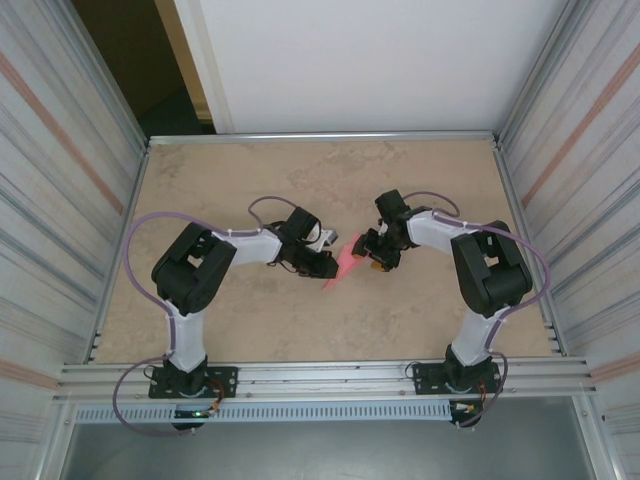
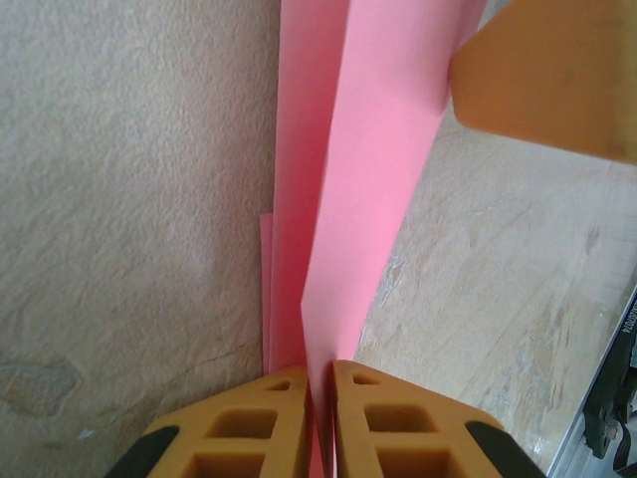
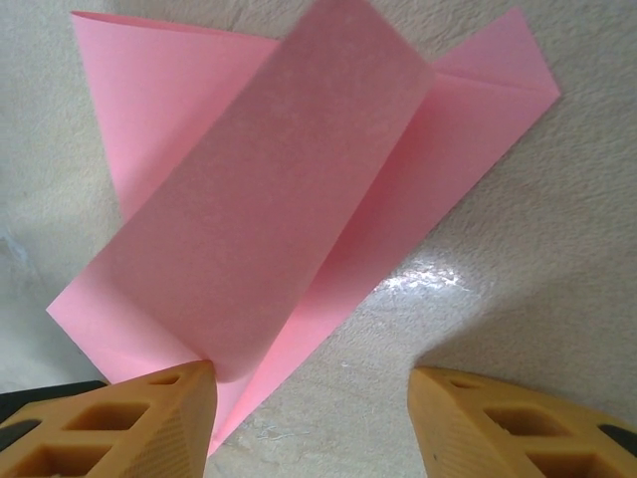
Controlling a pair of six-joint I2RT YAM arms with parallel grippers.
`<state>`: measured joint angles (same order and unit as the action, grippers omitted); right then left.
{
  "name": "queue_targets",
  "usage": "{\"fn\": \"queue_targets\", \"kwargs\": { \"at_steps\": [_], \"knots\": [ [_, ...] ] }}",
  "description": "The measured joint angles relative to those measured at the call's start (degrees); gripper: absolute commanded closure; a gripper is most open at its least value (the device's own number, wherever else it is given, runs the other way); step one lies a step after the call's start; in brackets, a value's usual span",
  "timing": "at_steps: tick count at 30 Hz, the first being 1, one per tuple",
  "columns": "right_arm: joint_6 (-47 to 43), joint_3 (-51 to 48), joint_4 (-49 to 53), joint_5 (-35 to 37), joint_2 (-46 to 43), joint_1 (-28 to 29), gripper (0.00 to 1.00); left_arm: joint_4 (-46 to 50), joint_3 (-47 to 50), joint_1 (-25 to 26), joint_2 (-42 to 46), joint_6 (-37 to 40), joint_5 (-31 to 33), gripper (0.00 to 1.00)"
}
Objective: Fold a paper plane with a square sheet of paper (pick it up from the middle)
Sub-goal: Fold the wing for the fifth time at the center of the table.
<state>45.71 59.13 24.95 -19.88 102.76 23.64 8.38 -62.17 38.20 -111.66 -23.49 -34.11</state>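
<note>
Paper [image 3: 299,199]: thin, matt, smooth, sharply creased. Table [image 1: 250,330]: mottled stone-look top, finely grained (faint sheen in places). Gripper fingers [image 3: 109,418]: matt orange plastic, ribbed. Rail [image 1: 330,378] along near edge: brushed metal.

Beige marbled table [image 1: 300,180], striped curtain-like side walls [image 1: 60,150] left and right, white back panel [image 1: 370,60], aluminium rail [image 1: 330,378] along the near edge, dark opening [image 1: 130,60] at far left
</note>
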Motion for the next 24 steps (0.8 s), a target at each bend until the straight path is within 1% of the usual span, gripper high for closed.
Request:
{"fn": "queue_targets", "kwargs": {
  "at_steps": [3, 8, 11, 17, 24],
  "knots": [
    [-1.31, -1.68, -2.43, 0.9, -2.25, 0.94, 0.31, 0.76, -0.5, 0.0, -0.2, 0.02, -0.02, 0.85],
    [-4.48, -3.67, -4.55, 2.1, -4.35, 2.38, 0.26, 1.46, -1.01, 0.0, -0.39, 0.02, -0.15, 0.84],
    [-5.75, -3.37, -4.09, 3.82, -4.28, 3.43, 0.26, 2.08, -1.49, 0.0, -0.66, 0.02, -0.35, 0.84],
    [-5.42, 1.01, 0.94, 7.74, -1.14, 4.92, 0.26, 2.36, -1.79, 0.0, -0.87, 0.04, -0.68, 0.83],
    [-4.15, 3.28, 3.93, 9.84, 0.7, 5.33, 0.34, 2.51, -2.01, 0.0, -1.01, 0.04, -1.25, 0.79]
  ]
}}
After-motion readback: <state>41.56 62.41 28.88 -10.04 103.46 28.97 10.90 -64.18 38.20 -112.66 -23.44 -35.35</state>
